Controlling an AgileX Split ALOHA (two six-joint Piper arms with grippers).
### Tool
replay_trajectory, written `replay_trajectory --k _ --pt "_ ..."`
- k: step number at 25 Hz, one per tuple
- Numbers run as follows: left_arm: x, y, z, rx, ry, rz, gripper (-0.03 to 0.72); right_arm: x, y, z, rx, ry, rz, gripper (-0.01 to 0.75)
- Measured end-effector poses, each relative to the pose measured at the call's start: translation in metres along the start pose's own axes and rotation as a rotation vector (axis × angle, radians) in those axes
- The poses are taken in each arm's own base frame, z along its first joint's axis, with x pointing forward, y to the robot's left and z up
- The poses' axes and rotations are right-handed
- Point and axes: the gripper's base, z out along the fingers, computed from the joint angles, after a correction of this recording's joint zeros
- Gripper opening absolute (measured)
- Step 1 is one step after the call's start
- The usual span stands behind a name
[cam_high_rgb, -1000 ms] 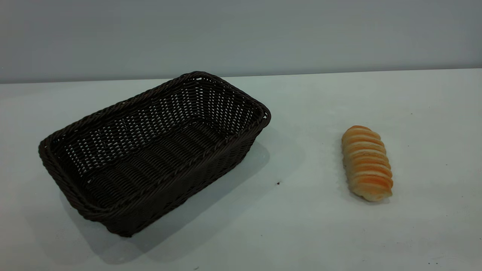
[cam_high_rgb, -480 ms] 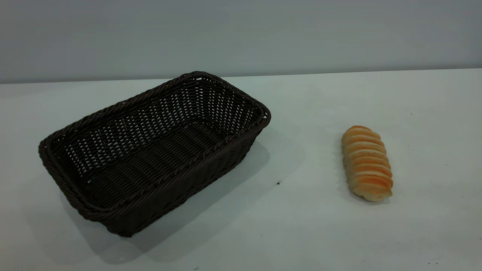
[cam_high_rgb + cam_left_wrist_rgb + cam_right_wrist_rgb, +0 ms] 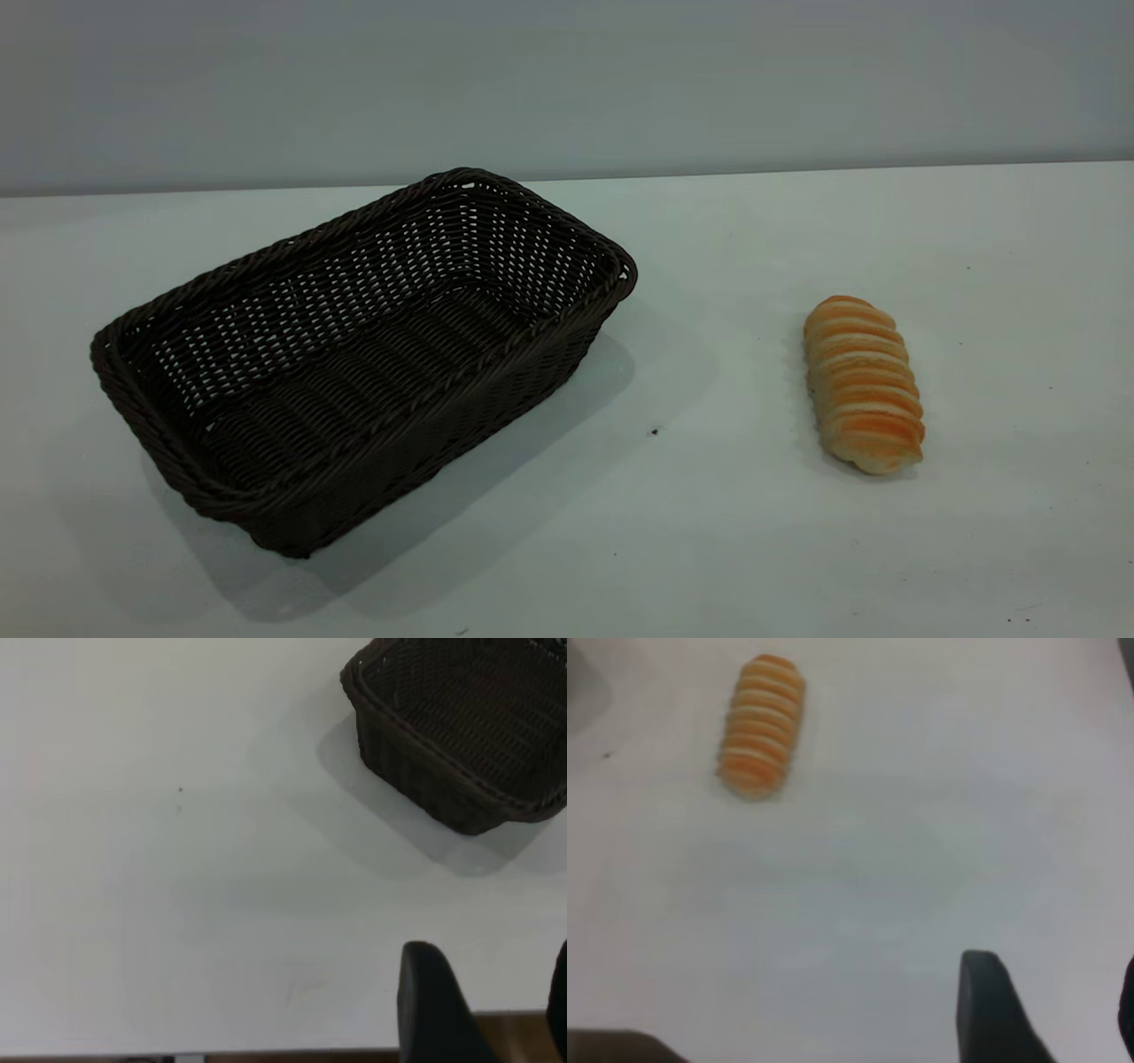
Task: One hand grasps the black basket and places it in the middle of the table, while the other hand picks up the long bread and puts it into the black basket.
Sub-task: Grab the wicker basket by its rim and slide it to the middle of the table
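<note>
A wide white matte counter (image 3: 726, 532) filled the exterior view, meeting a plain grey wall (image 3: 567, 80) along its far edge. A few tiny dark specks dotted the surface, one of them (image 3: 655, 431) between the two objects.

The black basket (image 3: 354, 354) sat at about 9 o'clock from the middle of the counter, upright, its long side running diagonally, and it held nothing. The long bread (image 3: 862, 383) lay at about 3 o'clock, well apart from the basket, ridged striped top upward.

Neither arm appeared in the exterior view. In the left wrist view the left pincer (image 3: 496, 1010) hung above bare counter near its edge, clear of the basket (image 3: 469, 726); its fingers (image 3: 434, 1010) stood spread apart, holding nothing. In the right wrist view the right pincer (image 3: 1054, 1010) hung over bare counter, well away from the bread (image 3: 760, 725), fingers (image 3: 992, 1010) likewise spread and empty.
</note>
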Motion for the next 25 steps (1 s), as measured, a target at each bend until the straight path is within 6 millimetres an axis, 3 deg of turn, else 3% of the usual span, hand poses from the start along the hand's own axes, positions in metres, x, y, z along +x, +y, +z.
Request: replay_trajectory --k 6,14,20,25 --pt "-0.004 0.0 0.003 -0.006 0.026 -0.087 0.362 -0.005 0.005 0.003 -0.06 -0.004 0.052 0.33" --pt "-0.03 -0.003 0.017 0.017 0.024 -0.247 0.355 -0.027 0.005 0.028 -0.084 0.089 0.164 0.33" --pt "-0.059 -0.003 0.048 0.013 0.034 -0.35 0.355 -0.054 0.002 0.055 -0.073 0.01 0.218 0.33" --pt "-0.084 -0.003 0.09 -0.002 0.074 -0.455 0.355 -0.071 -0.001 0.083 -0.067 0.002 0.26 0.33"
